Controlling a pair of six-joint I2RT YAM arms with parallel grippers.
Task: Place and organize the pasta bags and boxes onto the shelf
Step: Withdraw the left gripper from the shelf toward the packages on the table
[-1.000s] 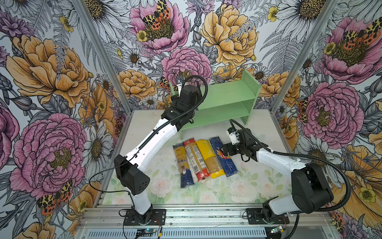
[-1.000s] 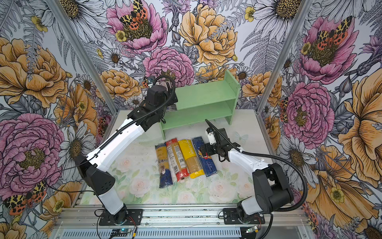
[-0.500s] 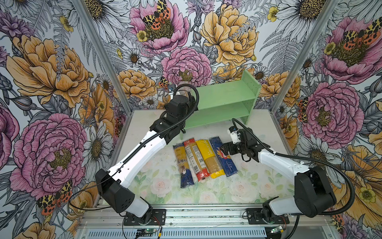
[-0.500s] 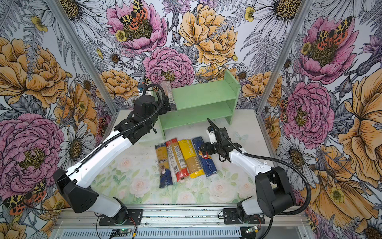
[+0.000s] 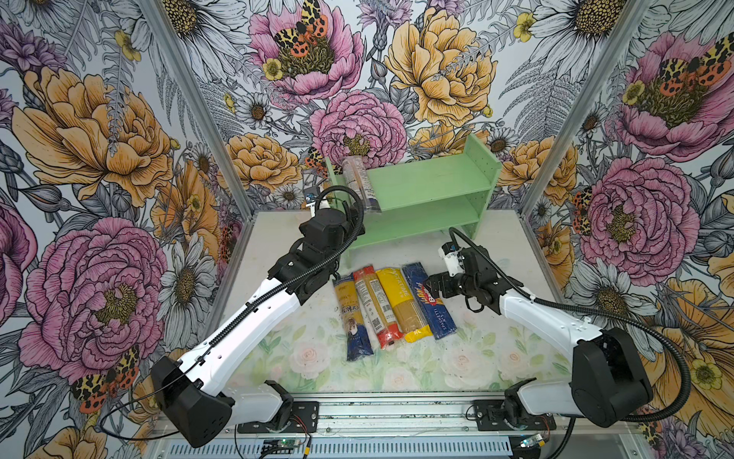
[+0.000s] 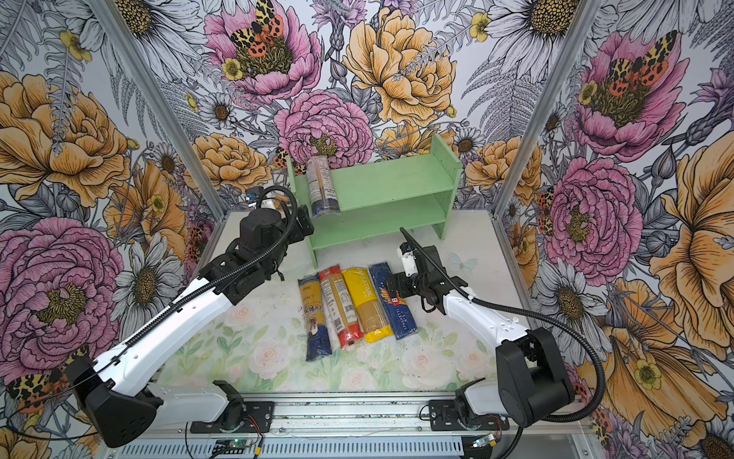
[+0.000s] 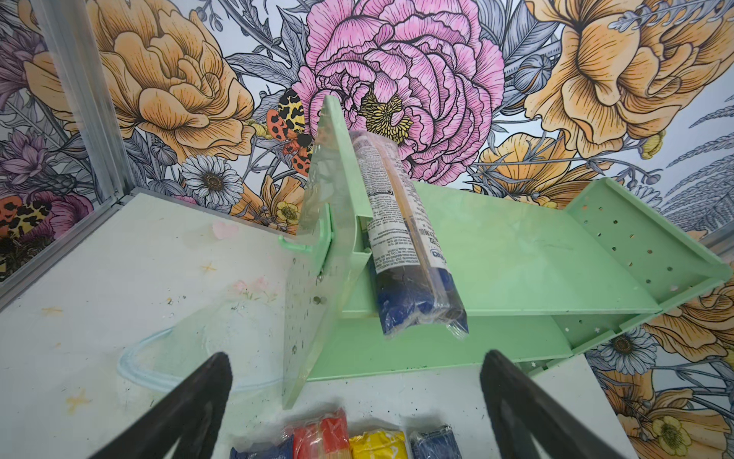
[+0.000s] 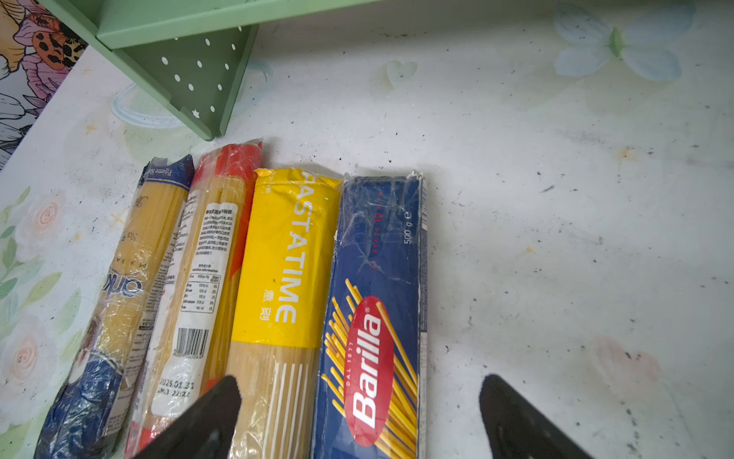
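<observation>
Backed off the shelf (image 7: 516, 258), left gripper (image 7: 355, 357) gapes empty, clear bag (image 7: 405, 238) ahead; right gripper (image 8: 359, 381) hangs wide over Barilla box (image 8: 373, 318).

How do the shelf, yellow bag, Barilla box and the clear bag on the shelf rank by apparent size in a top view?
1. shelf, largest.
2. yellow bag and Barilla box: alike in length, the bag slightly wider; too close to rank.
3. clear bag, smallest-looking, though farther back.
</observation>
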